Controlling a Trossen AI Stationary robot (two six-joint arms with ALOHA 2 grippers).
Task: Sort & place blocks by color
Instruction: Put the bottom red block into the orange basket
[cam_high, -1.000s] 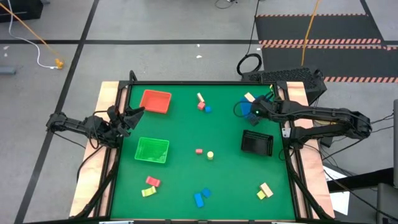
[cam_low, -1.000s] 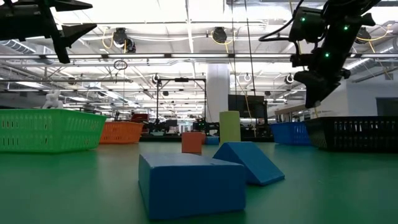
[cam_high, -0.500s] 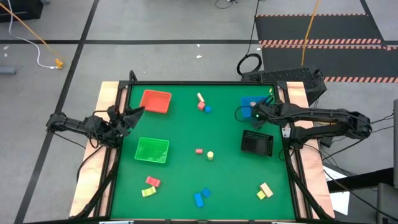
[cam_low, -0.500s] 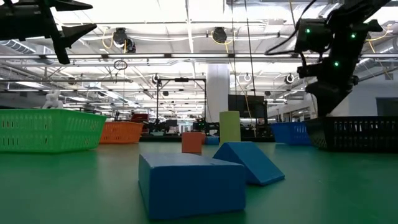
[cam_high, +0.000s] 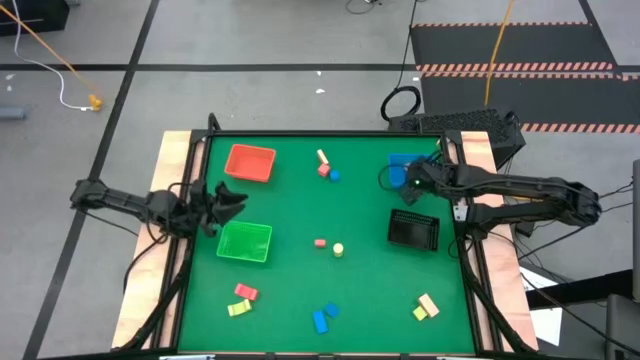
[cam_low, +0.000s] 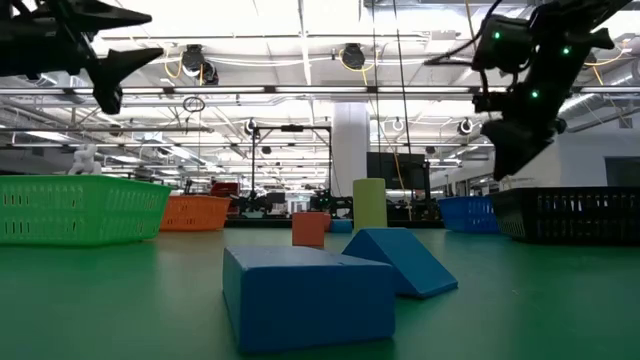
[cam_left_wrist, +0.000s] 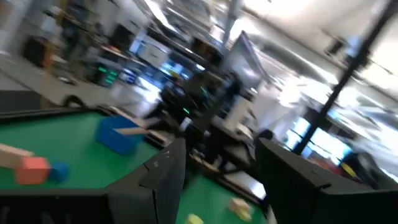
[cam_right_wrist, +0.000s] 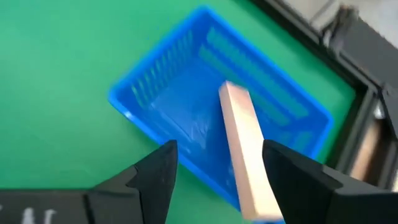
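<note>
Right wrist view, tan block in blue tray, below parted right gripper

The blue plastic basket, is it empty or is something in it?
Not empty: the blue plastic basket holds a long tan wooden block lying inside it, seen from the right wrist.

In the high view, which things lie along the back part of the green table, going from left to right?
Red tray → tan bar → red block → small blue block → blue tray, with the right end effector beside it.
</note>
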